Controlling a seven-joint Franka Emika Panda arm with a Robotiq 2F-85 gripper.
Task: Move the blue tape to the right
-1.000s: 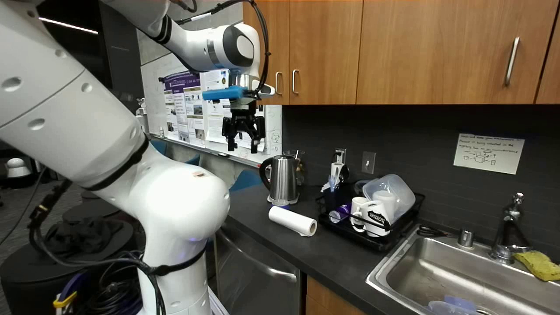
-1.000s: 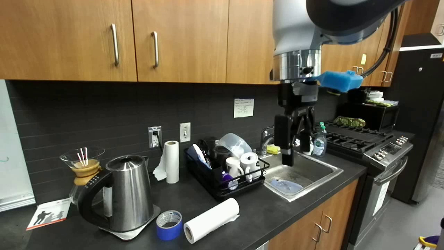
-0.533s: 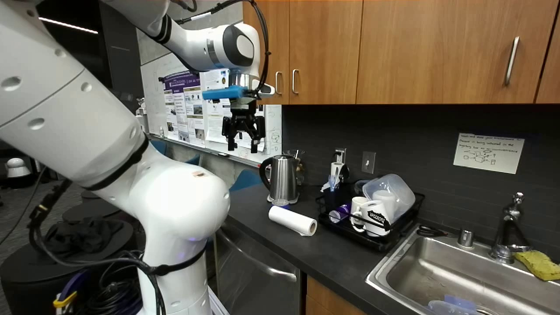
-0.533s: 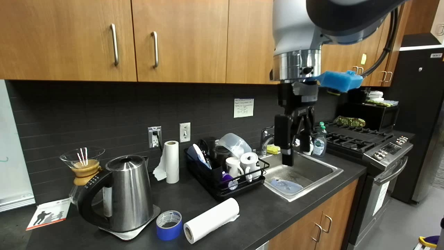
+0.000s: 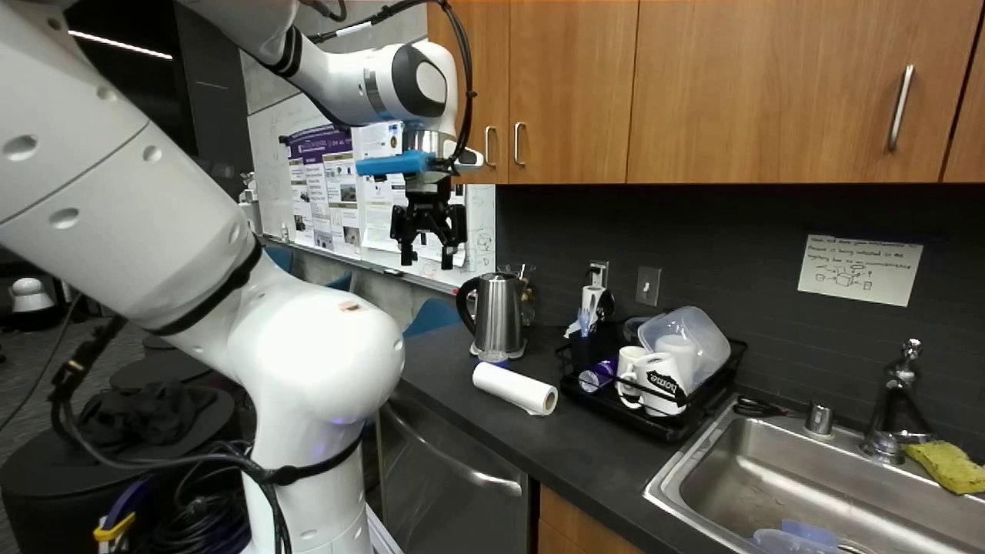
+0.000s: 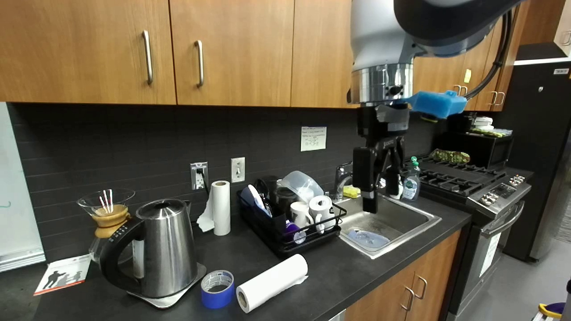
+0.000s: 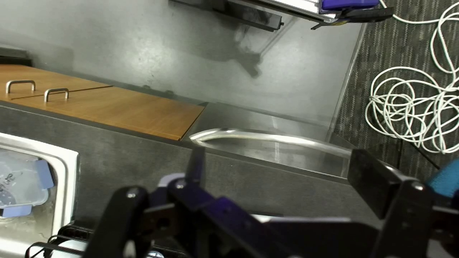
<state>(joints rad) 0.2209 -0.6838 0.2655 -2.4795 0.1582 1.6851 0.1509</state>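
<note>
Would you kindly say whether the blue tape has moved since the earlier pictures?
No. In an exterior view, the blue tape keeps its place relative to the wall switch, with no visible shift either way.

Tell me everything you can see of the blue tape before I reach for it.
The blue tape is a short, smooth-looking roll with a pale, printed, cardboard-like core. It lies flat, hole upward, on the dark counter, between the kettle and the lying paper-towel roll. Whether it touches either is unclear.

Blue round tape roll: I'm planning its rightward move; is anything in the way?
Yes: in an exterior view, a white paper-towel roll lies just right of the blue tape, likely blocking a straight slide.
</note>
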